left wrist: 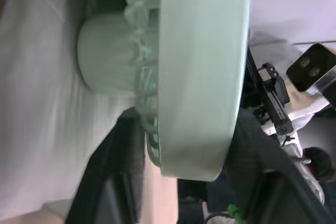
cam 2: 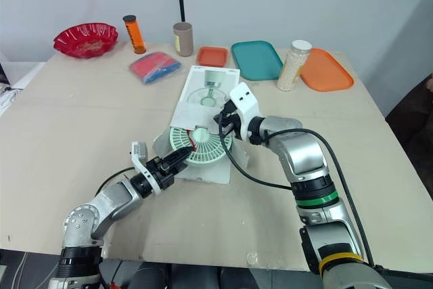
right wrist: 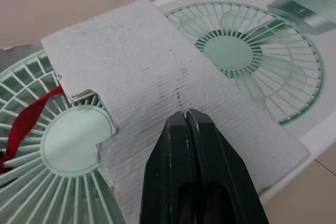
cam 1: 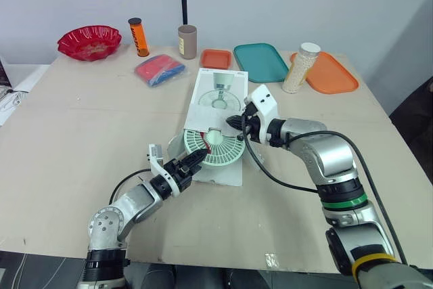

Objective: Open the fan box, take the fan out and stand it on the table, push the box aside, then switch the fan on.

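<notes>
The white fan box [cam 1: 220, 89] lies flat mid-table, its printed fan picture facing up. A pale green round fan [cam 1: 223, 150] with a red strap [cam 1: 211, 137] lies face up, half out of the box's near end on an opened flap. My left gripper [cam 1: 197, 159] is at the fan's near-left edge; the left wrist view shows the fan's rim [left wrist: 199, 77] held between its black fingers [left wrist: 110, 182]. My right gripper [cam 1: 233, 123] is shut, its tips resting on the cardboard flap [right wrist: 157, 66] that partly covers the fan [right wrist: 68, 145].
Along the far edge stand a red bowl [cam 1: 89, 41], an orange bottle [cam 1: 139, 36], a brown cup [cam 1: 187, 41], a blue and red packet [cam 1: 160, 70], a small orange tray [cam 1: 216, 58], a teal tray [cam 1: 260, 61], a jar [cam 1: 300, 67] and an orange tray [cam 1: 331, 72].
</notes>
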{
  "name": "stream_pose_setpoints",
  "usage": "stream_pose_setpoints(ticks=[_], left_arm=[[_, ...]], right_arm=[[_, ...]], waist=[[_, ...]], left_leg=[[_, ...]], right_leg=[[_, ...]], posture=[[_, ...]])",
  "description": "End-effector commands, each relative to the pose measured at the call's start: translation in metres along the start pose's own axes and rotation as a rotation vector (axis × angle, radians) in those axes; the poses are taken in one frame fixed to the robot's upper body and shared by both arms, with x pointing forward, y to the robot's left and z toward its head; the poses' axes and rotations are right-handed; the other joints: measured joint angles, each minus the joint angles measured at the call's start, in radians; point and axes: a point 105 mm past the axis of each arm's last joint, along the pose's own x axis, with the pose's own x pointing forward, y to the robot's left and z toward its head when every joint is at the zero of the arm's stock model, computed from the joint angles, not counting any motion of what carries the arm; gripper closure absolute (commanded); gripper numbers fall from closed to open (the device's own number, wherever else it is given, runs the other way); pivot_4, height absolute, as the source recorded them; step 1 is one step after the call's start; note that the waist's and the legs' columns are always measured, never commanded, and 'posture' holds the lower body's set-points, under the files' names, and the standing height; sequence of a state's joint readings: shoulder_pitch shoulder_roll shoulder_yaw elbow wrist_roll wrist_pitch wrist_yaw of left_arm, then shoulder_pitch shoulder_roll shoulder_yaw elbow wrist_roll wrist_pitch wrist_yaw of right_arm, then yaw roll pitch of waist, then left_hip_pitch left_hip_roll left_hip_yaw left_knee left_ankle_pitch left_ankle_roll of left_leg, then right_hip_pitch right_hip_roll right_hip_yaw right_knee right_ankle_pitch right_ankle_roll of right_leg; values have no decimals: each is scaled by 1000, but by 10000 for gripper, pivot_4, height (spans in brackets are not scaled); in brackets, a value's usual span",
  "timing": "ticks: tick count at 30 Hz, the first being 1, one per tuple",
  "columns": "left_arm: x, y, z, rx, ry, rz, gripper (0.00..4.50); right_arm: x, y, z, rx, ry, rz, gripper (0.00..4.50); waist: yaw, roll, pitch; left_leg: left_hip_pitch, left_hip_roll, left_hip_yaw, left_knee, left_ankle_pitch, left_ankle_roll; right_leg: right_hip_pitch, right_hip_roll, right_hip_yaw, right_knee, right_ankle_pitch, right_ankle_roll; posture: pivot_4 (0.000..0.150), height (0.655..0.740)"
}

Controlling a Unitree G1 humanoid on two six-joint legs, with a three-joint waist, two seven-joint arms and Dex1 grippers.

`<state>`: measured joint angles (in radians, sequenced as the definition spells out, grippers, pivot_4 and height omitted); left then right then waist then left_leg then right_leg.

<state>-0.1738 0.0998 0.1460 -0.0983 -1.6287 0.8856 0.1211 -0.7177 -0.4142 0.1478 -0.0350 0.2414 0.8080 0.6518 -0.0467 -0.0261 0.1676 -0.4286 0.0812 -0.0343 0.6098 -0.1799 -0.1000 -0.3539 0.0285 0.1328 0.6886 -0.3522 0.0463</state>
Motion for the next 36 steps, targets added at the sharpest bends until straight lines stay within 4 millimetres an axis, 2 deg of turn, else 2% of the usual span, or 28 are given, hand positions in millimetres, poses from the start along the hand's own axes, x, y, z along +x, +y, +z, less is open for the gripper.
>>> stream_pose_setpoints(ticks=[1,7,14,22,23,29,36], left_arm=[[-5,7,-3,-4,10,40,29748],[-19,13,-4,-22,-3,85,29748],[-46,15,-11,-58,-3,126,29748],[-65,8,-21,-30,20,128,29748],[-65,6,-23,-22,26,115,19250],[-66,3,-24,-9,26,101,714],[-70,0,-10,29,3,79,714]], right_arm=[[4,4,-10,15,36,22,45000],[4,3,-9,6,36,23,45000],[5,3,-9,1,37,27,45000],[4,3,-10,0,39,28,45000],[4,3,-10,2,39,30,45000],[6,3,-9,1,37,31,45000],[10,6,-8,3,26,39,45000]], waist=[[0,0,0],[-2,0,0],[-3,-1,-1],[-3,-1,-1],[-2,-1,-1],[-2,-1,0],[-2,-1,0]], left_leg=[[0,0,0,0,0,0],[0,0,0,-2,0,0],[0,0,0,-2,0,0],[1,1,1,-4,0,-1],[1,1,1,-4,0,-1],[1,0,1,-5,1,-1],[1,1,1,-6,1,-1]], right_leg=[[0,0,0,0,0,0],[0,0,1,-1,0,0],[0,0,1,-2,0,0],[0,0,1,-2,0,0],[0,0,1,-2,0,0],[-1,0,2,-2,0,0],[-2,0,2,-3,0,0]], posture=[[1500,7389],[1500,7389],[1500,7389],[1500,7389],[1500,7389],[1500,7389],[1500,7389]])
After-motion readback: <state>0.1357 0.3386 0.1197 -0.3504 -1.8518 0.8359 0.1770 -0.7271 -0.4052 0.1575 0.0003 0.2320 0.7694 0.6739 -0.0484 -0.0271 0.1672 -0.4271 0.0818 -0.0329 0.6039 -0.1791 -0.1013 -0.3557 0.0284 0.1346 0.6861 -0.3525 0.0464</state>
